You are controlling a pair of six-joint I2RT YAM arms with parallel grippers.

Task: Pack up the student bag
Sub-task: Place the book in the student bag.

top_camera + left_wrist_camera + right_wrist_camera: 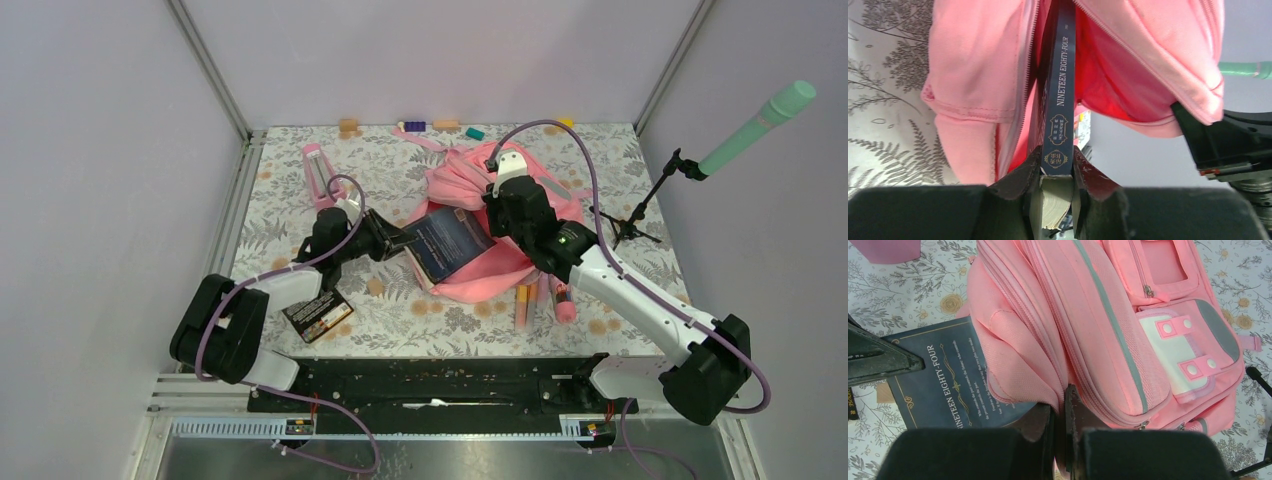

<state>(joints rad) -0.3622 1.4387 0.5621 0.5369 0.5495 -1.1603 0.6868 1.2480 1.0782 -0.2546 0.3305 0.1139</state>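
The pink student bag (470, 185) lies at the table's middle with its main opening toward the left. My left gripper (400, 243) is shut on a dark blue book, "Nineteen Eighty-Four" (447, 243), whose far end sits inside the bag's opening. In the left wrist view the book's spine (1062, 85) runs up between the zip edges of the bag (978, 65), with my left gripper (1057, 165) clamped on it. My right gripper (1060, 412) is shut on the bag's upper flap (1018, 365) and holds the opening up over the book (943, 385).
A second dark book (318, 314) lies by the left arm. Several markers (540, 300) lie in front of the bag. A small pink stand (318, 172) stands at the left, small blocks (413, 126) along the far edge, a microphone stand (650, 205) at the right.
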